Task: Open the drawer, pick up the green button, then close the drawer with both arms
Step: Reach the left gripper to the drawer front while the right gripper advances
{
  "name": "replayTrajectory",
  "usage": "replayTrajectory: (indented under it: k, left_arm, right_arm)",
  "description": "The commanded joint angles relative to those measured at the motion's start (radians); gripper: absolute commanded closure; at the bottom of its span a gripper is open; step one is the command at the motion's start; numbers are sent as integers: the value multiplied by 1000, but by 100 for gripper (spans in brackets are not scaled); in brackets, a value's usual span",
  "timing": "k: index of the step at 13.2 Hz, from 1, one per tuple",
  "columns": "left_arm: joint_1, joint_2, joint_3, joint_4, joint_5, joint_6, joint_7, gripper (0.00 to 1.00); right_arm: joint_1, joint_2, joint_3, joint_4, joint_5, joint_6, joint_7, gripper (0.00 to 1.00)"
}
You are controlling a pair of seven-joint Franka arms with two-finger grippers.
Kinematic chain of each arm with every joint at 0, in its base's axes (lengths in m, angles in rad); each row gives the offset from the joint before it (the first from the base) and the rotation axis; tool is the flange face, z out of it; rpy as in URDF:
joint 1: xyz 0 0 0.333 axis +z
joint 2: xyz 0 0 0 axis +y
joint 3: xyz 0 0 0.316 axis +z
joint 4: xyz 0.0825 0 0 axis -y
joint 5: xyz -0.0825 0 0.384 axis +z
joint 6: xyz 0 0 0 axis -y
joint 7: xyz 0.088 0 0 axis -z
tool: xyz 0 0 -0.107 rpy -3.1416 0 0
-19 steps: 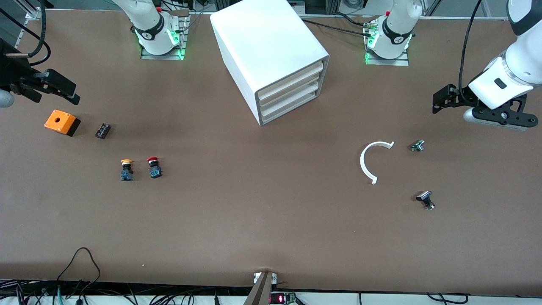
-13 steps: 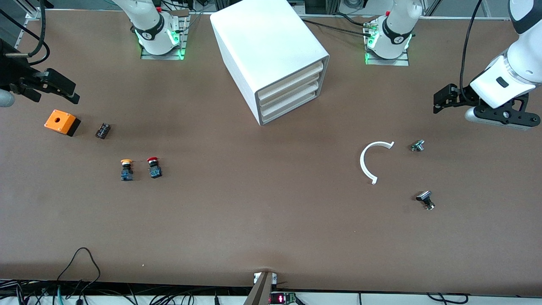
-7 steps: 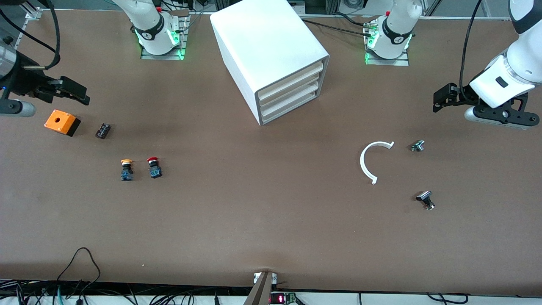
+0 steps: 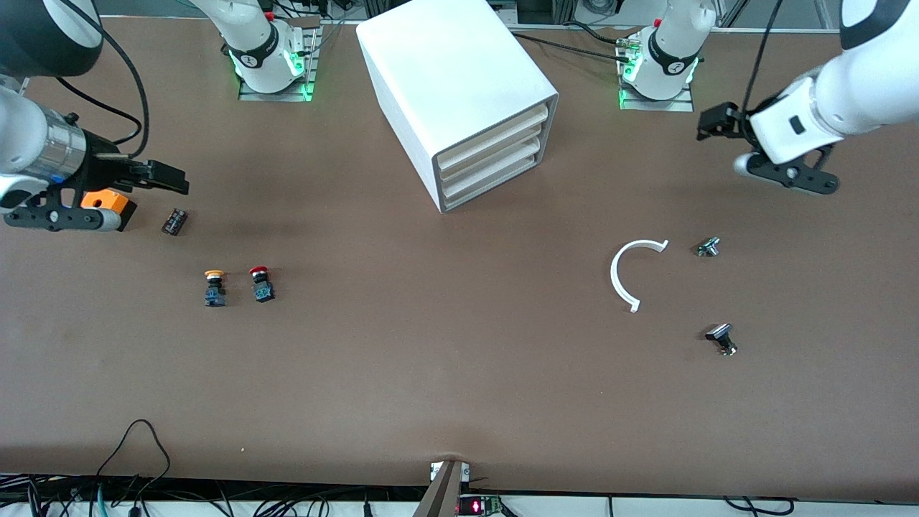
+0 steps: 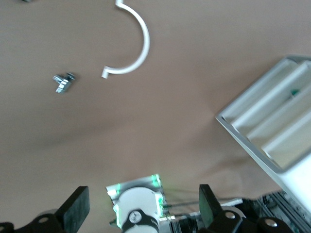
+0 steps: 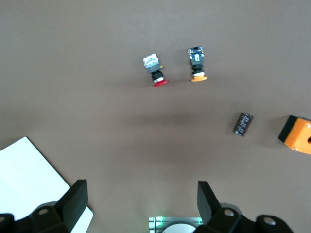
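Observation:
The white cabinet (image 4: 459, 86) stands near the arms' bases, and all three cream drawer fronts are shut. The lowest drawer (image 4: 488, 181) is closed. The cabinet also shows in the left wrist view (image 5: 262, 141). The green-capped button is hidden. My left gripper (image 4: 714, 122) is open and empty, in the air at the left arm's end of the table beside its base; its fingers stand wide apart in the left wrist view (image 5: 141, 211). My right gripper (image 4: 161, 176) is open and empty, in the air to one side of the orange box (image 4: 108, 201); the right wrist view (image 6: 141, 199) shows its fingers wide apart.
An orange-capped pushbutton (image 4: 214, 286) and a red-capped pushbutton (image 4: 261, 283) stand together nearer the front camera than a small black part (image 4: 174, 221). A white C-shaped ring (image 4: 632, 273) and two small metal parts (image 4: 708, 247) (image 4: 721, 337) lie toward the left arm's end.
The right gripper has moved toward the cabinet and now covers part of the orange box. The left gripper has moved toward its base and the cabinet. The drawers have not moved.

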Motion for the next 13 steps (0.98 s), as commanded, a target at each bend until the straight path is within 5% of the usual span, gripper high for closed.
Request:
replayTrajectory:
  k: [1,4,10,13]
  left_arm:
    - [-6,36,-17,46,-143,-78,4,1]
    - [12,194,-15,46,-441,-140,108,1]
    - [17,449,-15,34,-634,-25,521,1]
    - [20,562,-15,7,-708,85,758,10]
  right_arm:
    - [25,12,2,0,14,28,14,0]
    - [62,41,2,1,37,65,75,0]
    - [124,69,2,4,37,113,94,0]
    - [173,86,2,7,38,119,129,0]
